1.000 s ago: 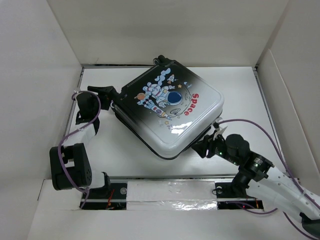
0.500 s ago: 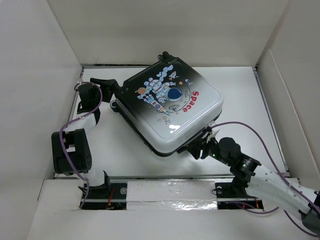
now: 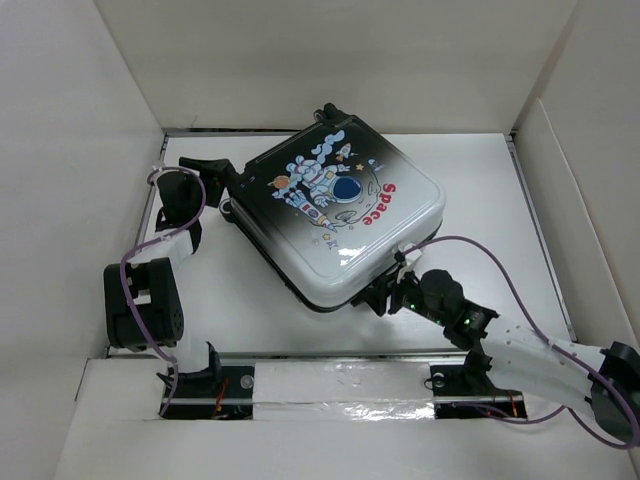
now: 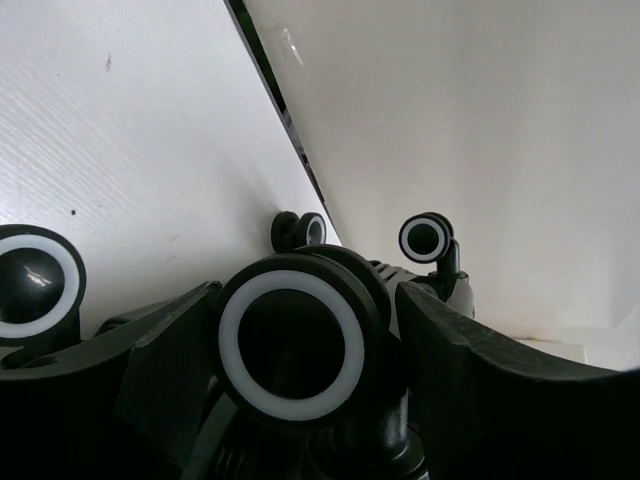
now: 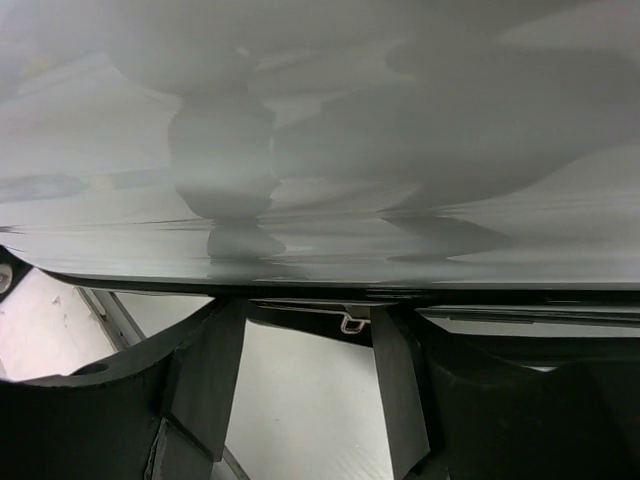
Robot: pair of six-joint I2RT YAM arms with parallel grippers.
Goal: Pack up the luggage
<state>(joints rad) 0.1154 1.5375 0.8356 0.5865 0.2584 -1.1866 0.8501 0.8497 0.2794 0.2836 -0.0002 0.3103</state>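
Suitcase [image 3: 335,215]: lies flat on the white table [image 3: 490,190], printed shell up, turned cornerwise to the table edges. The lid is shut all round as far as the top view shows. The inside is hidden, so the contents cannot be told.

Left gripper [image 3: 226,190]: at the suitcase's wheeled end, on the far-left side.
- Wrist view: one black wheel [image 4: 292,347] with a white ring sits squarely between the two fingers [image 4: 165,360] and fills nearly the whole gap.
- The fingers stand apart by about the wheel's width. Whether they press on it or merely flank it, I cannot tell.
- Three other wheels [image 4: 427,238] show: two beyond the fingertips, one just outside the finger at the picture's left.
- Past them, table surface and a white wall [image 4: 480,120].

Right gripper [image 3: 386,296]: at the suitcase's near white edge, well apart from the left gripper.
- Wrist view: the fingers [image 5: 205,385] are spread wide, with bare table showing through the gap.
- The fingertips reach up to the dark seam under the glossy white shell [image 5: 330,150].
- A small metal zip pull [image 5: 350,322] hangs at the seam just above the gap, nearer the finger at the picture's right.
- Whether the tips touch the seam cannot be told.
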